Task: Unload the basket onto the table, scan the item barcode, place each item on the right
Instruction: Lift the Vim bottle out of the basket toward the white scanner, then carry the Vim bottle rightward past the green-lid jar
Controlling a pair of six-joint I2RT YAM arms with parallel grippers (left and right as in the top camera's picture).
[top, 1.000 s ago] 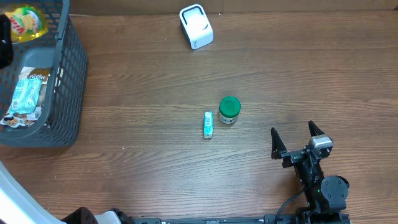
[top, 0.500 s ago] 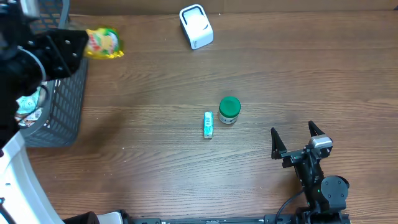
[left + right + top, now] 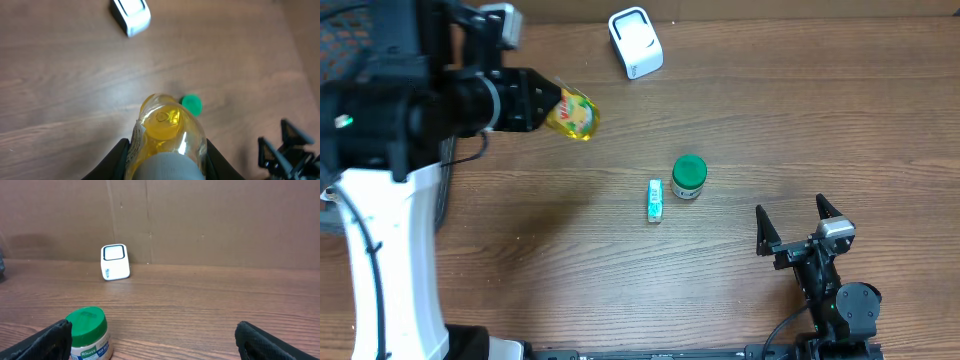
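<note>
While L gripper (image 3: 542, 103) clamps bottle (image 3: 576, 116) above table (image 3: 820, 120), R gripper (image 3: 791, 212) gapes nr edge.

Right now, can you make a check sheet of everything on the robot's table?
Surface: wooden table, bare between items.
Job's things: yellow bottle held above the table; white scanner at the far edge.
Clutter: green-lid jar upright, small blue pack lying beside it, apart; basket mostly hidden behind the left arm.
Grippers: left pincer shut on the bottle; right pincer open, empty, low near the table edge.
Cables: black cable looping by the right arm's base.
Surroundings: brown cardboard wall behind the scanner.
</note>
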